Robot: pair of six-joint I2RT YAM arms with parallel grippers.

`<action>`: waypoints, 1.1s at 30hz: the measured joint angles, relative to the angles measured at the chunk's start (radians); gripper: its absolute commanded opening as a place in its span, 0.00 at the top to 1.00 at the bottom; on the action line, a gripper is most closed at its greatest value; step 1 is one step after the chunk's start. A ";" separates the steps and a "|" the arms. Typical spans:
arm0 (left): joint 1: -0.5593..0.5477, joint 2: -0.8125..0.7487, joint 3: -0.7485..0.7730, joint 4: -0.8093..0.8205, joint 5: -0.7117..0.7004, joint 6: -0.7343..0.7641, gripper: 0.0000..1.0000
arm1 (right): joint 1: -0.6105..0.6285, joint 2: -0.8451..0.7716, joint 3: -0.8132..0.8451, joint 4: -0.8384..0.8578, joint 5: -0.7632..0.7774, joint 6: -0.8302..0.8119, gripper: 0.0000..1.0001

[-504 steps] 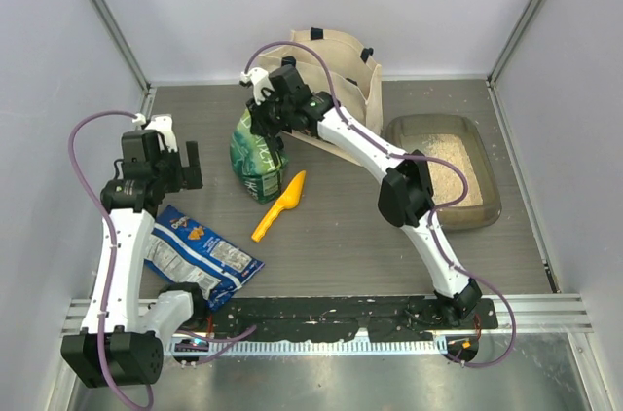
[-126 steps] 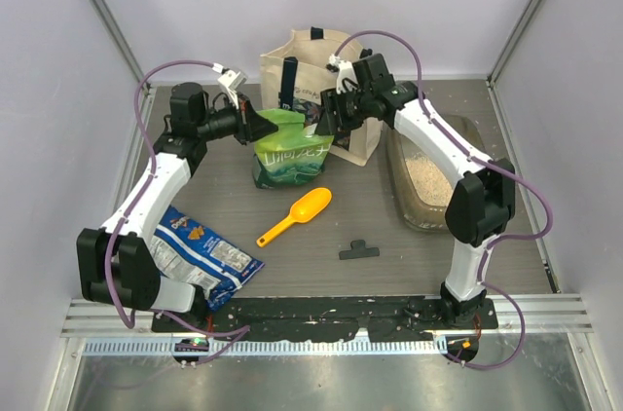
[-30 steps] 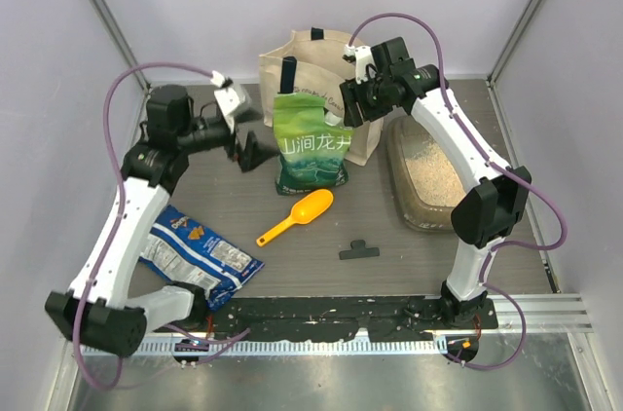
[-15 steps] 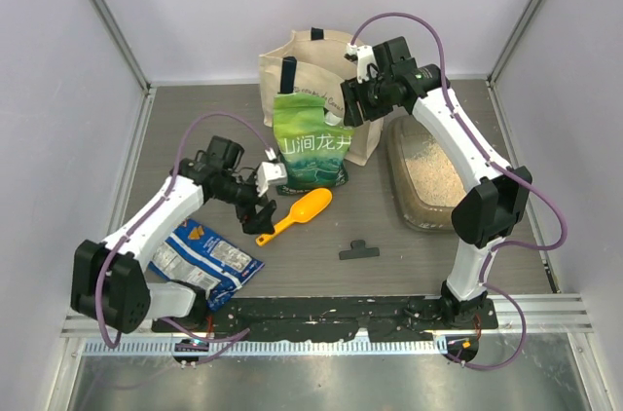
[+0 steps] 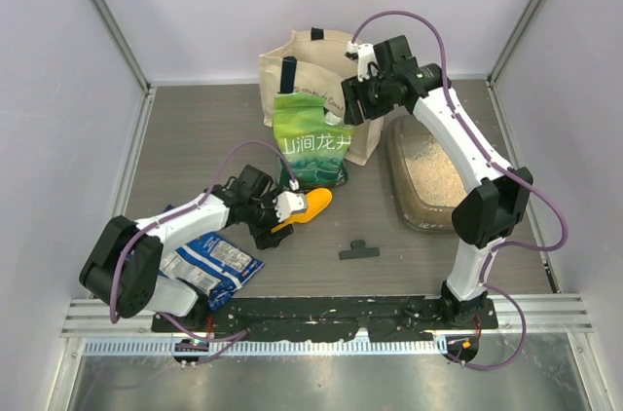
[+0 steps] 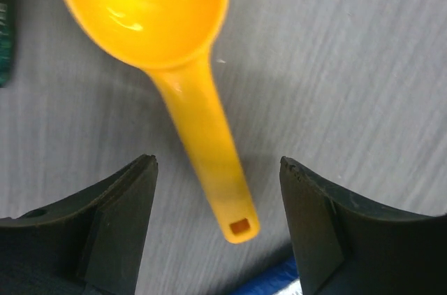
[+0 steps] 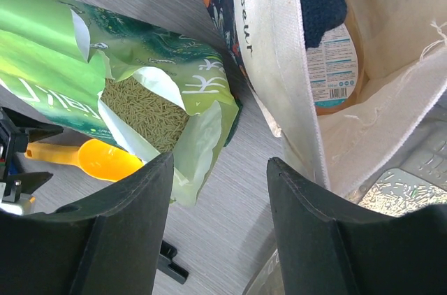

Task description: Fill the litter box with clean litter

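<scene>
A: Having swung down from the rear in the last second, sits low over the surface [image 6: 363, 64] now, just right of the blue snack bag [image 5: 209, 260]. Meaning the left hand [image 6: 218, 169]. Grasping yet?

B: Not yet. Released, though narrower than a second ago. Straddles the handle of the orange scoop [image 6: 178, 82], with bare grey on both sides of it. Looks like closing in for the pick-up.

A: And further right?

B: Same as before. Upright against the tote bag [image 5: 321, 56], the green pouch [image 5: 311, 143], mouth open, pellets visible inside from the right wrist. Apart from it, nearer the bases, a black clip [image 5: 358, 251]. Above pouch and bag, the right hand [image 7: 218, 166], released, gripping nothing.

A: Meaning for the task?

B: Partway, by the look. At the far right, just beside the bag, the litter box [image 5: 414, 221], with only a thin layer of clean litter [image 5: 433, 172] across its floor. Points to scooping next, probably: grip the handle, dip into the pouch, carry across to the box.
</scene>
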 measured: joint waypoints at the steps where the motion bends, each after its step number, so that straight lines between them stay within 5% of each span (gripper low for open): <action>1: -0.003 0.001 0.000 0.018 -0.012 -0.008 0.29 | 0.000 -0.001 0.000 0.000 0.001 0.000 0.39; 8: -0.024 0.001 -0.007 0.115 -0.055 -0.050 0.30 | 0.000 -0.026 -0.002 0.002 0.012 -0.003 0.36; 20: -0.026 -0.002 0.043 0.124 0.050 -0.143 0.18 | -0.014 -0.062 -0.002 0.008 0.031 -0.038 0.33; 33: -0.026 0.140 0.193 0.248 0.004 -0.337 0.47 | -0.055 -0.143 -0.033 0.015 0.054 -0.055 0.33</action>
